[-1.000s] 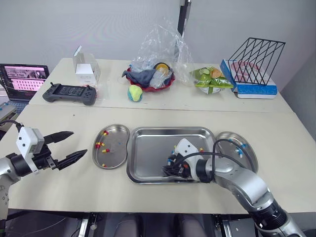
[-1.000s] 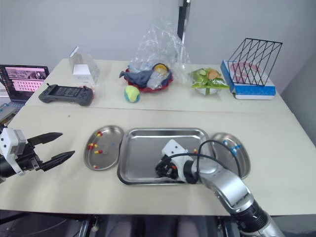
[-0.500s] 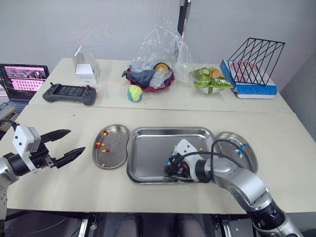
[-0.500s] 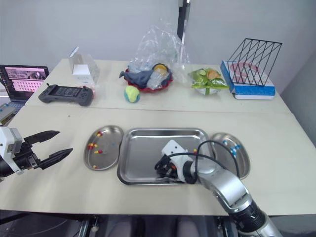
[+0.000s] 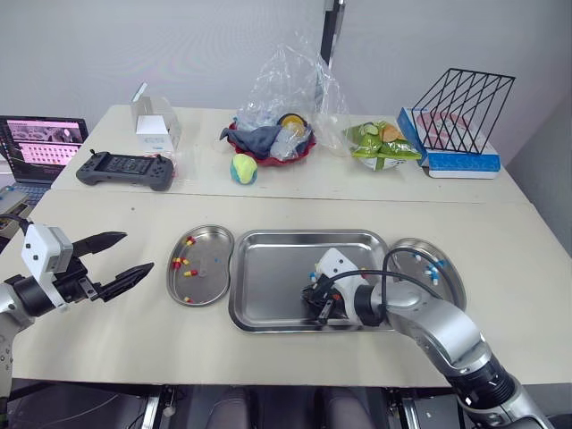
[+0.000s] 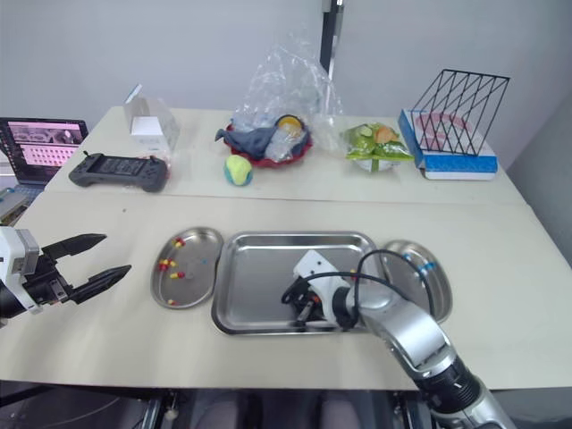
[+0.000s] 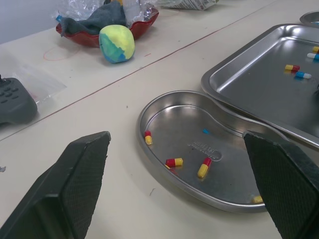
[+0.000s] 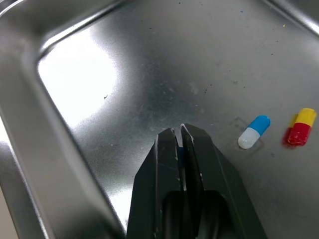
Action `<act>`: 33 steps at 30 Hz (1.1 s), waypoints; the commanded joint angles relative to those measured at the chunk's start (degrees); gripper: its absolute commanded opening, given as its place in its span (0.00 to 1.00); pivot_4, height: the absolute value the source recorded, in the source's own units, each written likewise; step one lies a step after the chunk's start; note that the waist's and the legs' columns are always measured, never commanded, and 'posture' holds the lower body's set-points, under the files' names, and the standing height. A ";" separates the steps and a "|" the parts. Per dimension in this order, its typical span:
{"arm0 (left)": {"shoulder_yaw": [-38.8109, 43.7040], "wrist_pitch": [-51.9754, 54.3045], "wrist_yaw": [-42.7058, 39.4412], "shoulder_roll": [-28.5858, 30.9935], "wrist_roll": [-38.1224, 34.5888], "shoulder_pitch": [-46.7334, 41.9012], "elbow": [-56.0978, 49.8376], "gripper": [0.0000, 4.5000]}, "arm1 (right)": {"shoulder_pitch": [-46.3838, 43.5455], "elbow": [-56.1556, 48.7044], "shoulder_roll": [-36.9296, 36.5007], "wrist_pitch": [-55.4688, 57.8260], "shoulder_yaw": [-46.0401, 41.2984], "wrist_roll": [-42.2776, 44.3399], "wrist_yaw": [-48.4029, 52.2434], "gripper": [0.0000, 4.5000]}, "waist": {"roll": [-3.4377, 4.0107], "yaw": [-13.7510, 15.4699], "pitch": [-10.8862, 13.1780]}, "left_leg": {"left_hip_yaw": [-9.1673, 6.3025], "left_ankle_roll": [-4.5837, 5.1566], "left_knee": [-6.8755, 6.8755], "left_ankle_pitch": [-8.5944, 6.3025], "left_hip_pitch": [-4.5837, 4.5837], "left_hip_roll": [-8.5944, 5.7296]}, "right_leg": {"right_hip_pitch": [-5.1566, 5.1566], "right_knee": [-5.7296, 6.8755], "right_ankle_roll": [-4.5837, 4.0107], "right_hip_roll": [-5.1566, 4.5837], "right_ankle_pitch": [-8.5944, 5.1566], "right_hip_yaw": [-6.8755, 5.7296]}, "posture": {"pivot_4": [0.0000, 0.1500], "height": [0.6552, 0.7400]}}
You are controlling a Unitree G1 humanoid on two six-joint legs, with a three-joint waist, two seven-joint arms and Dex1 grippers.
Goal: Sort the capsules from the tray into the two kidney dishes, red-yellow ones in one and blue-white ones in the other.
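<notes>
Your left gripper has barely budged, jaws spread wide over the table's near left corner, nothing in them. The change is on the right: your right gripper has shifted a bit back from the tray's near edge, fingers pinched fully together. Maybe a hint of blue between the tips, I honestly can't tell, so my guess is a blue-white grab just got tried. Counts: left kidney dish, just beside the tray, has about five red-yellow capsules. Tray has four loose, two of each colour, one blue-white capsule right next to your closed fingers. Right kidney dish holds two or three blue-white, too small to be sure
</notes>
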 commanded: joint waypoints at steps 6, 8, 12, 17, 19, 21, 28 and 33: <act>1.36 -0.40 0.05 0.18 -1.02 -0.74 -1.04 1.00 | -2.62 -1.91 1.37 3.51 -10.92 8.95 3.82 0.01 | 0.00 0.04 0.00 | 0.00 0.00 -0.01 0.00 0.00 0.01 | 0.00 0.00 0.00 0.01 0.00 0.00 | 1.00 0.77; 1.24 -0.38 0.00 0.20 -1.05 -1.00 -0.89 1.00 | -2.85 -2.34 0.80 5.69 -15.48 12.86 5.14 0.01 | -0.01 0.13 0.00 | -0.02 0.00 -0.02 0.00 -0.01 0.00 | 0.01 -0.03 0.00 -0.01 0.00 -0.01 | 1.00 0.77; 0.93 -0.51 -0.38 0.22 -0.99 -1.52 -0.45 1.00 | -1.33 -1.55 -5.96 7.37 -23.64 17.93 10.00 0.01 | -0.01 0.42 0.02 | -0.02 0.03 -0.02 -0.02 -0.04 -0.02 | 0.02 -0.08 0.00 -0.07 0.01 -0.04 | 1.00 0.77; 0.32 -0.73 -0.54 0.03 -0.74 -2.41 0.27 1.00 | 0.82 1.40 -12.74 3.94 -27.66 17.62 13.12 0.01 | -0.01 0.35 0.02 | -0.03 0.04 -0.04 -0.03 -0.03 0.01 | 0.03 -0.12 0.00 -0.06 0.00 -0.07 | 1.00 0.77; 0.08 -0.79 -0.59 -0.12 -0.65 -2.66 0.35 1.00 | 0.95 2.39 -13.93 2.69 -28.03 16.91 13.09 0.01 | -0.01 0.16 0.02 | -0.03 0.04 -0.04 -0.02 -0.03 0.01 | 0.01 -0.10 -0.01 -0.06 0.00 -0.07 | 1.00 0.77; -0.18 -0.84 -0.59 -0.33 -0.49 -2.87 0.37 1.00 | 0.58 3.54 -14.84 0.89 -27.11 15.16 12.45 0.06 | -0.01 -0.08 0.02 | -0.03 0.04 -0.04 -0.03 -0.03 0.01 | 0.01 -0.11 -0.01 -0.05 0.00 -0.06 | 1.00 0.77; -0.21 -0.80 -0.64 -0.68 -0.36 -2.72 -0.01 1.00 | -0.28 6.37 -16.36 -6.68 -21.46 8.58 12.61 0.56 | -0.01 -0.08 0.02 | -0.01 0.04 -0.03 -0.03 -0.04 0.00 | 0.00 -0.11 0.00 -0.05 0.00 -0.05 | 1.00 0.77; 0.61 -0.63 -0.60 -0.44 -0.46 -1.80 -0.75 1.00 | -1.12 6.97 -15.45 -8.50 -18.03 7.24 14.15 0.63 | -0.02 -0.05 0.02 | 0.00 0.05 -0.03 -0.03 -0.04 -0.01 | 0.01 -0.12 0.00 -0.07 0.00 -0.05 | 1.00 0.77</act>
